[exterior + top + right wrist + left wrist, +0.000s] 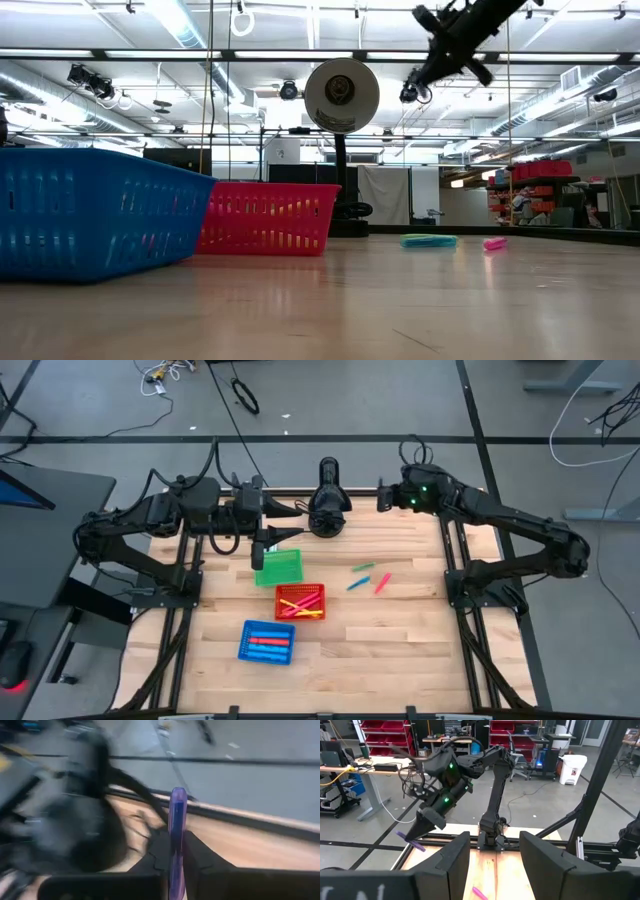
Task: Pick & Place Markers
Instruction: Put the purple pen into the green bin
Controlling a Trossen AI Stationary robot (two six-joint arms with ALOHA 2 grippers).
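My right gripper (pixel 384 496) hangs high over the table's far edge, shut on a purple marker (pixel 177 815); the left wrist view shows that marker (pixel 410 840) below the right arm's fingers. My left gripper (pixel 495 870) is open and touches nothing; it hovers above the far side of the green basket (pixel 278 567). A green marker (pixel 364 567), a blue marker (pixel 357 583) and a pink marker (pixel 382 582) lie flat on the table right of the baskets. The red basket (pixel 300 602) holds yellow and red markers, the blue basket (pixel 267 642) red and blue ones. My right gripper pinches the purple marker between its two fingers, on the shaft (pixel 177 851), and one end (pixel 178 795) sticks out well past the fingertips. The marker is lifted clear of the table, high in the air, slanting below the fingers (pixel 427 822) as the left wrist view shows it.
A black stand with a round head (pixel 328 510) rises at the middle of the far edge, between the two grippers. The three baskets take up the table's left middle. Bare wood (pixel 400 640) lies toward the near and right edges. Arm frames run along both side edges.
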